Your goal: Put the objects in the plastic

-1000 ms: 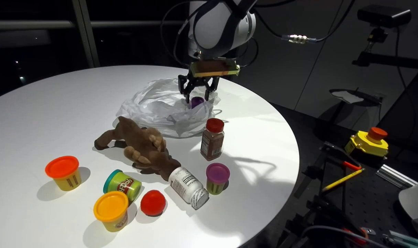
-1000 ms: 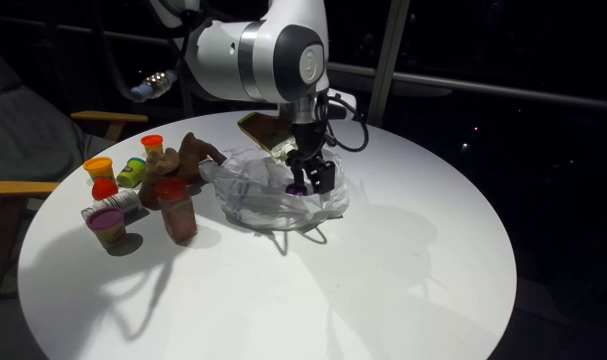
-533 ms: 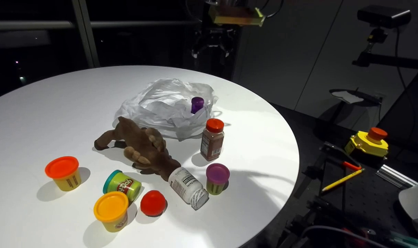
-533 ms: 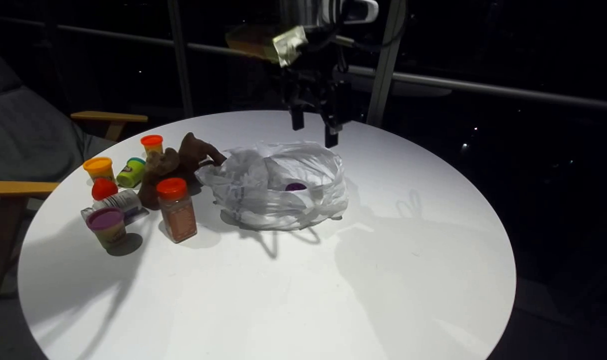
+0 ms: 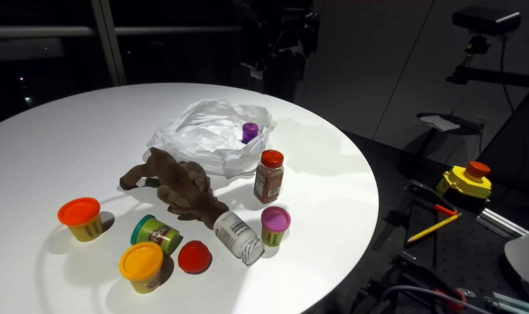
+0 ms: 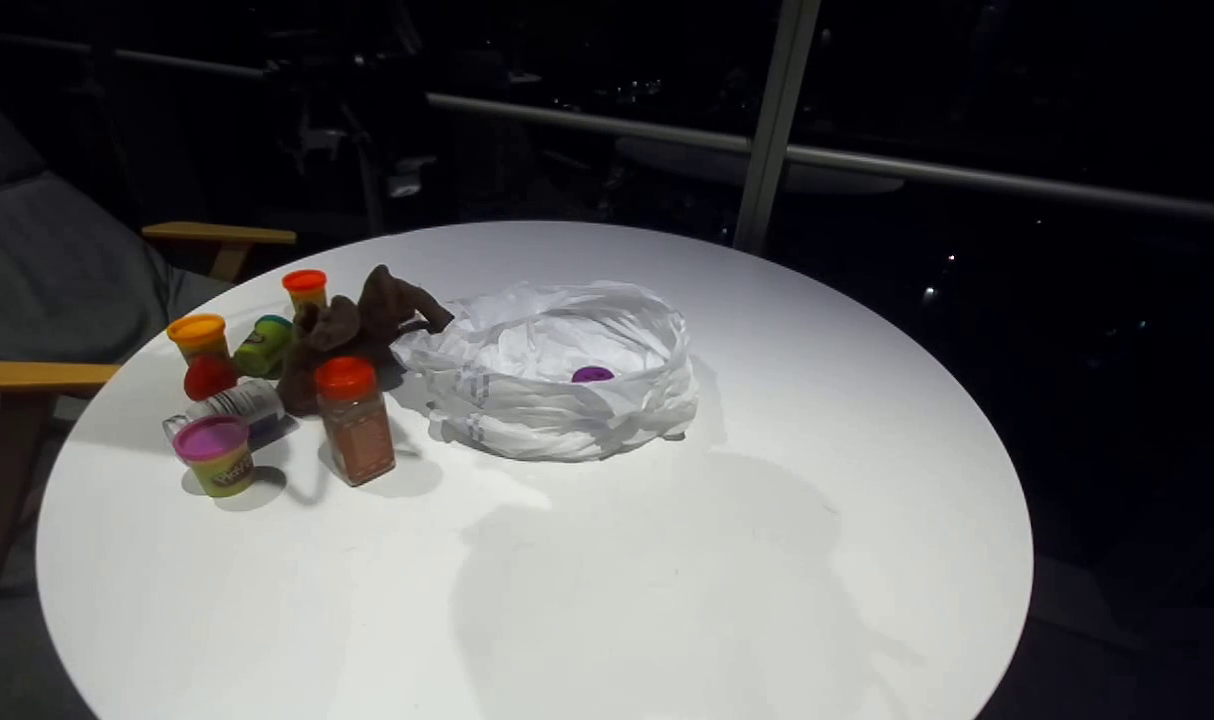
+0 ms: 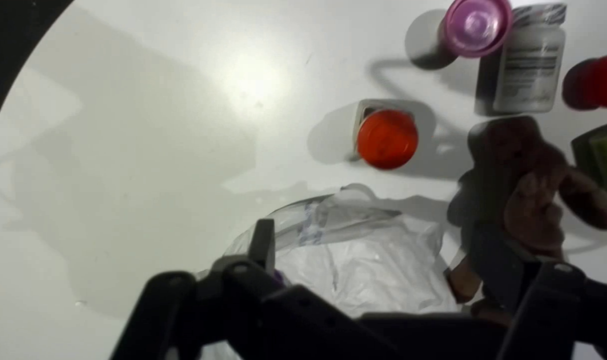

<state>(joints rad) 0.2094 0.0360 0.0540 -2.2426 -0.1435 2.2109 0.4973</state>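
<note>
Wrist view's got the bag (image 7: pixel 363 272) looking crinkly and whitish, see-through along one edge, slumped open on the counter (image 7: pixel 148 150). From where I'm standing, a shiny purple container (image 5: pixel 249 132) sits inside it, while the brown plush (image 5: pixel 173 176), jar (image 5: pixel 269 181) and tubs (image 5: pixel 275 222) are outside, plush right beside the bag. Arm (image 5: pixel 279 26) is up above the counter, hard to make out against the dark, fingers (image 7: pixel 262 245) pointing down and spread wide.

Purple object (image 6: pixel 593 375) inside plastic bag (image 6: pixel 557 425)

Black gripper (image 7: pixel 381 252) — fingers (image 7: pixel 262 245) wide apart — high up and dim in both exterior views.
</note>
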